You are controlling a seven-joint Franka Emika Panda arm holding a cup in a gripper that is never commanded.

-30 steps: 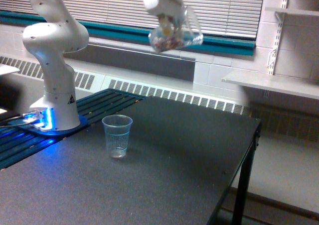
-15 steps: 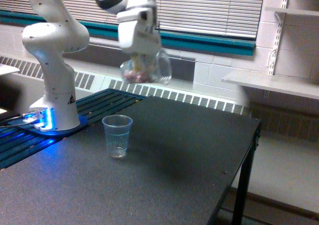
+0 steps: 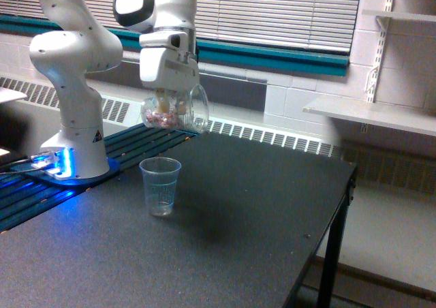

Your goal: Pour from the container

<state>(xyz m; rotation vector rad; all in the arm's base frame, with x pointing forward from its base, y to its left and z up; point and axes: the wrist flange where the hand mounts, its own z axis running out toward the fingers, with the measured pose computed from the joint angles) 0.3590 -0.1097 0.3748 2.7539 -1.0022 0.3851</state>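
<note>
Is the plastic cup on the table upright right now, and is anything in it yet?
Upright: the plastic cup stands on its base, mouth up, on the table. It looks empty; nothing shows through its clear wall.

No readable text — only a triangular warning sticker (image 3: pixel 96 135) on the arm's base.

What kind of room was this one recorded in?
Probably a lab or workshop: a robot arm bolted beside a black work table, painted block walls, window blinds, and bracket shelving.

Glossy white arm (image 3: pixel 75 56), blue-lit base (image 3: pixel 61 165)
</note>
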